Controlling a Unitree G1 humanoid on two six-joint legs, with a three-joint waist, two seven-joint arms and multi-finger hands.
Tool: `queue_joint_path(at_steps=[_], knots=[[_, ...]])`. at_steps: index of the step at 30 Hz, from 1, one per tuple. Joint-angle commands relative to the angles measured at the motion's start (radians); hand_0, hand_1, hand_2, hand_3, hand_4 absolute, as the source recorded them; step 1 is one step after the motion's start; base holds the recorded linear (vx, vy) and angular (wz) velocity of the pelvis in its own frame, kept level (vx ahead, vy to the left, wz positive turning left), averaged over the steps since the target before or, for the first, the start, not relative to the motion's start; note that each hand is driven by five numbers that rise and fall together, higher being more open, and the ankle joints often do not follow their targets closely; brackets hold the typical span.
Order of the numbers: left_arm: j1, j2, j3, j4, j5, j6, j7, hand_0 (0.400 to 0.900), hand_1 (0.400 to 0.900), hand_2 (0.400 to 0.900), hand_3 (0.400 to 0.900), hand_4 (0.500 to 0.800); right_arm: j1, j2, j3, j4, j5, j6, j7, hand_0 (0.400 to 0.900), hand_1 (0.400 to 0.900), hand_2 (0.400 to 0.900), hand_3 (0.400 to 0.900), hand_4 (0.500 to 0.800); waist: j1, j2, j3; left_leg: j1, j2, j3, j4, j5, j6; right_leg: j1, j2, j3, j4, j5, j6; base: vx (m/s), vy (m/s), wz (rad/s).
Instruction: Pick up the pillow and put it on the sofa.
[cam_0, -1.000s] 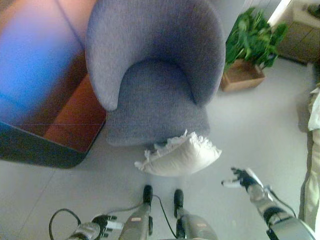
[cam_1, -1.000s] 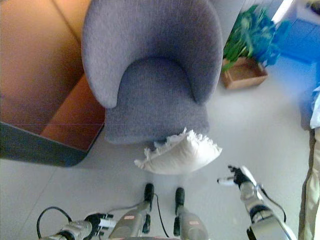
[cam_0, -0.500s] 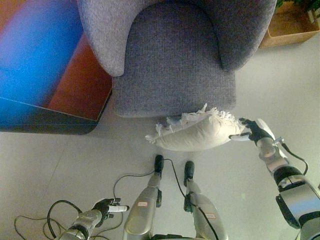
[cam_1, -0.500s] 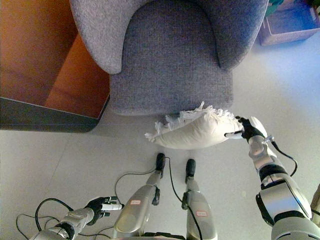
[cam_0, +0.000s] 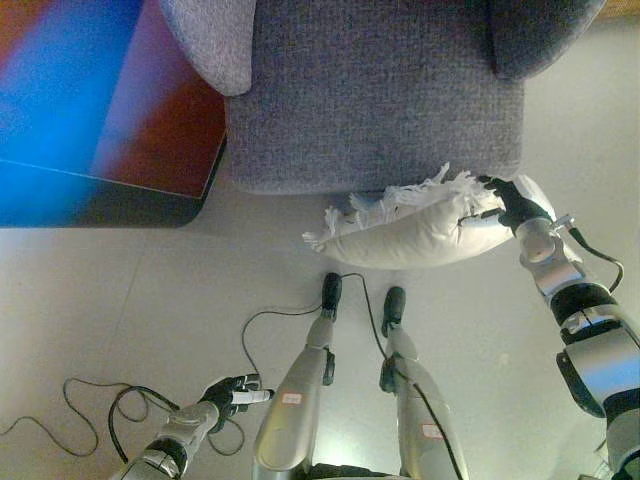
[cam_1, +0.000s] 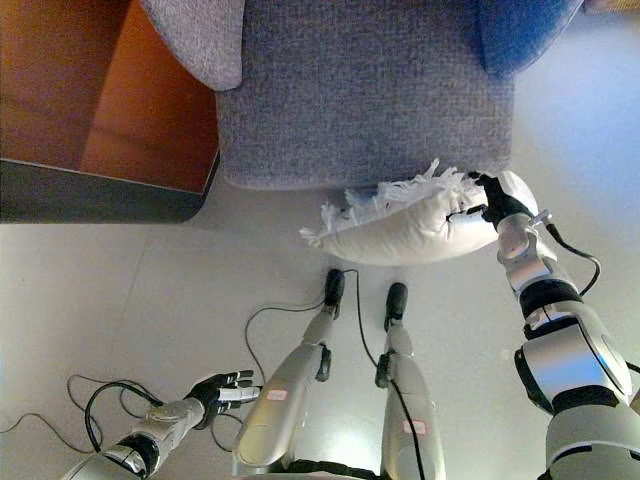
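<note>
A: Pale grey floor (cam_0: 120, 300) all round, a grey fabric sofa (cam_0: 380, 90) filling the top of the view, a reddish-brown cabinet (cam_1: 130, 110) to its left; where is the pillow?

B: The cream pillow (cam_0: 415, 228) lies on the floor, its fringed edge touching the foot of the sofa's front; it is not on the seat yet.

A: And the right robot hand (cam_0: 508, 203)?

B: It is at the pillow's right end, dark fingers spread on the corner; the corner looks bunched under them; whether they grip the cloth yet, and how firm any hold is, I cannot tell.

A: The left robot hand (cam_0: 232, 392)?

B: Low at the lower left, well apart from the pillow, fingers loosely spread, holding nothing.

A: So which step is this?

B: By my reading, the pick-up; the grasp is being made at one corner and the lift has not begun.

A: What does the next move call for?

B: Probably a secure grip first; then a lift high enough to clear the seat's front edge, and a carry forward over the cushion; held by one corner, the pillow will likely droop and swing, so a slow rise seems wise.
</note>
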Motion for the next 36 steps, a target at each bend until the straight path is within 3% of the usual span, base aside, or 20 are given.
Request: queue_joint_path(at_steps=[1,14,18,20,36], knots=[[0.047,-0.014,-0.021,0.031,-0.032,0.024,-0.007,0.9,0.9,0.9,0.9,0.8,-0.099,-0.144,0.065,-0.097,0.0,-0.01,-0.029,0.9,0.9,0.9,0.9,0.8,0.015,0.035,0.013,-0.042,-0.07,0.02,0.011,-0.024,-0.019,-0.101,-0.025,-0.019,0.147,-0.056,0.028,-0.01,0.044,0.0],[0.066,-0.026,-0.027,0.001,-0.085,0.027,-0.01,0.9,0.9,0.9,0.9,0.8,-0.247,-0.15,0.133,-0.121,0.002,0.052,0.001,0.9,0.9,0.9,0.9,0.8,0.048,0.091,0.013,-0.173,-0.075,0.017,0.031,0.003,-0.026,-0.24,-0.028,-0.009,0.202,-0.064,0.03,0.0,0.021,0.01],[0.08,-0.023,-0.021,-0.001,-0.083,0.015,-0.008,0.9,0.9,0.9,0.9,0.8,-0.262,-0.139,0.125,-0.141,0.06,0.043,0.09,0.9,0.9,0.9,0.9,0.8,0.054,0.097,0.013,-0.196,-0.073,0.011,0.038,0.002,-0.027,-0.269,-0.027,-0.004,0.23,-0.08,0.028,0.0,-0.006,0.03],[0.09,-0.023,-0.016,-0.007,-0.079,0.008,-0.005,0.9,0.9,0.9,0.9,0.8,-0.267,-0.139,0.131,-0.152,0.07,0.045,0.119,0.4,0.4,0.4,0.4,0.5,0.058,0.098,0.013,-0.201,-0.072,0.007,0.039,0.001,-0.025,-0.274,-0.024,-0.006,0.238,-0.086,0.026,0.0,0.0,0.0],[0.105,-0.011,-0.021,-0.005,-0.083,-0.008,-0.028,0.9,0.9,0.9,0.9,0.8,-0.275,-0.157,0.112,-0.113,0.088,-0.018,0.149,0.4,0.4,0.4,0.4,0.5,0.058,0.101,0.013,-0.188,-0.061,0.001,0.04,0.009,-0.032,-0.264,-0.02,-0.01,0.241,-0.087,0.024,0.0,-0.004,-0.02]])
